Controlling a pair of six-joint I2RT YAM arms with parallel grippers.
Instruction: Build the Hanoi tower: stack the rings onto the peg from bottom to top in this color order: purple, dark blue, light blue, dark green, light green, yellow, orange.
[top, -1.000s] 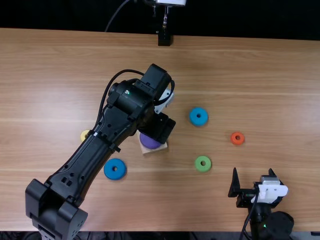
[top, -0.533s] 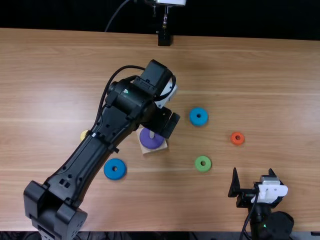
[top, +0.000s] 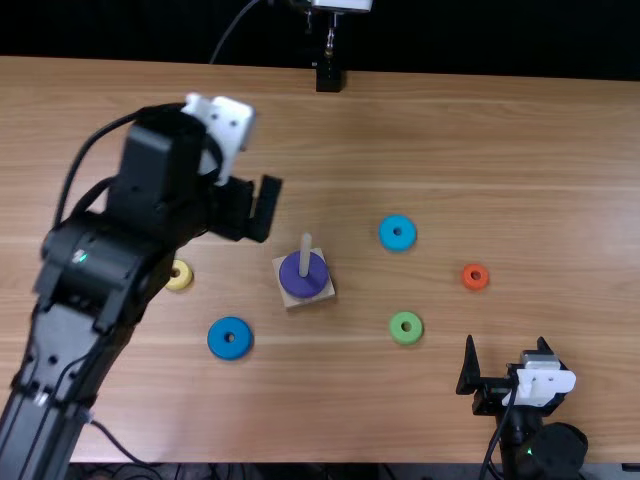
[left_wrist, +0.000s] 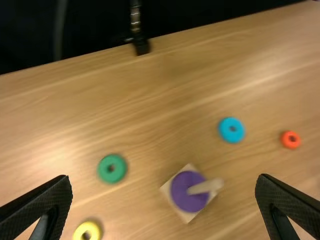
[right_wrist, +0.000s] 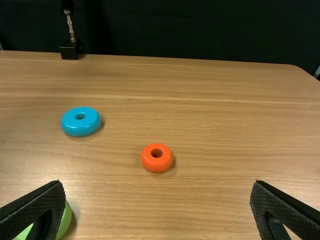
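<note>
purple ring (top: 302, 285) sits around the peg (top: 305, 255) mid-frame, first of seven done, six left, the dark blue ring (top: 230, 349) next at lower left, with left gripper (left_wrist: 163, 175) and right gripper (right_wrist: 158, 181) fingers spread apart.

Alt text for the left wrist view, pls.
Purple ring around the pale peg on its square base. Loose on the wooden table lie a dark green ring, yellow ring, light blue ring and orange ring. The left gripper is open and empty.
</note>
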